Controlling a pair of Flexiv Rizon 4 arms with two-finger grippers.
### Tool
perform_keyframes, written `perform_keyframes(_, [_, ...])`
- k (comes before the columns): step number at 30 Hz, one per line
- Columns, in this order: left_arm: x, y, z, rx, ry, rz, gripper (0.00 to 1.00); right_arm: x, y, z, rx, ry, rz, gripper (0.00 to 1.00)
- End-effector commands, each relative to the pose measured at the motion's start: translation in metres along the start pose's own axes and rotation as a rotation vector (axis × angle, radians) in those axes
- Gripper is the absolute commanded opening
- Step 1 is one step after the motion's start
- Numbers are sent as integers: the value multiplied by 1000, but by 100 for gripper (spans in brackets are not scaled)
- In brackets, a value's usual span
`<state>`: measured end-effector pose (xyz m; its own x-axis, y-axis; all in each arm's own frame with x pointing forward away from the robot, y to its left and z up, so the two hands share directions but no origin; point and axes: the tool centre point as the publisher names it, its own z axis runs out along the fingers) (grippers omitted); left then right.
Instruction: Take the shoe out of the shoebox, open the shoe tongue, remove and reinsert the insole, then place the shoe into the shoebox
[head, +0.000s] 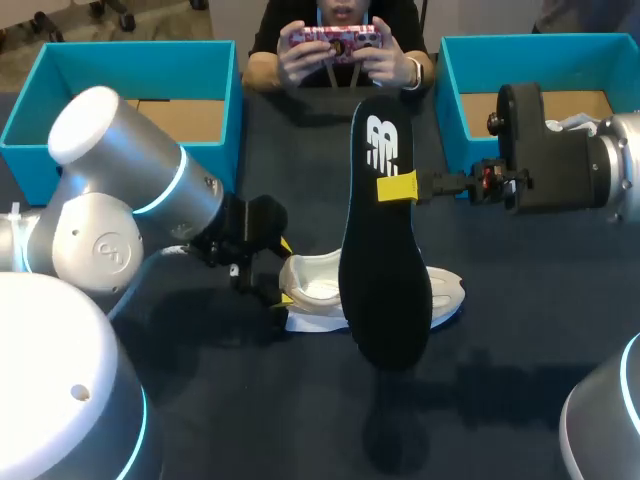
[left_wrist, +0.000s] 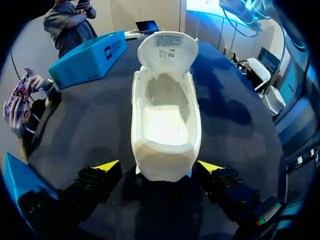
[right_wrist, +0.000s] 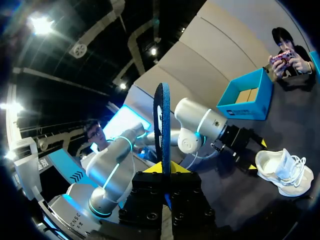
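Left claw (left_wrist: 159, 166) stood open, its fingers flanking the heel of the white shoe (left_wrist: 165, 120) without clamping it. The shoe lay on the dark surface (head: 500, 330) directly ahead of that claw, tongue (left_wrist: 167, 50) folded back, interior bare. Right claw (head: 398, 187) was closed on the black insole (head: 385, 260), held upright above the shoe. Judgement: removal complete, reinsertion in hand. Next move calls for lowering the insole toe-first into the opening while the heel is steadied. A blue shoebox (head: 520, 60) stood beyond the right claw.
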<state>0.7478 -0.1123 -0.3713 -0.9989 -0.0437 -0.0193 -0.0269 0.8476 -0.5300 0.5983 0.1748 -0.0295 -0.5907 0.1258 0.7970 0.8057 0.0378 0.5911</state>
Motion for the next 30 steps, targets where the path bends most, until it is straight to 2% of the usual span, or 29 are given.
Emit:
perform_keyframes(1, [5,-8,-15,-104,-5,-5,100,0,-1,2,-3,-2,1,0])
perform_keyframes(16, [8,-16,-27,-340,48,27,100,0,-1,2,-3,-2,1,0])
perform_keyframes(20, [13,-19,-30,-379,110,47,100,0,-1,2,-3,-2,1,0])
perform_keyframes(25, [12,-25,-34,-470,61,67,100,0,-1,2,-3,-2,1,0])
perform_keyframes(30, [11,-30,-40,-492,47,75,100,0,-1,2,-3,-2,1,0])
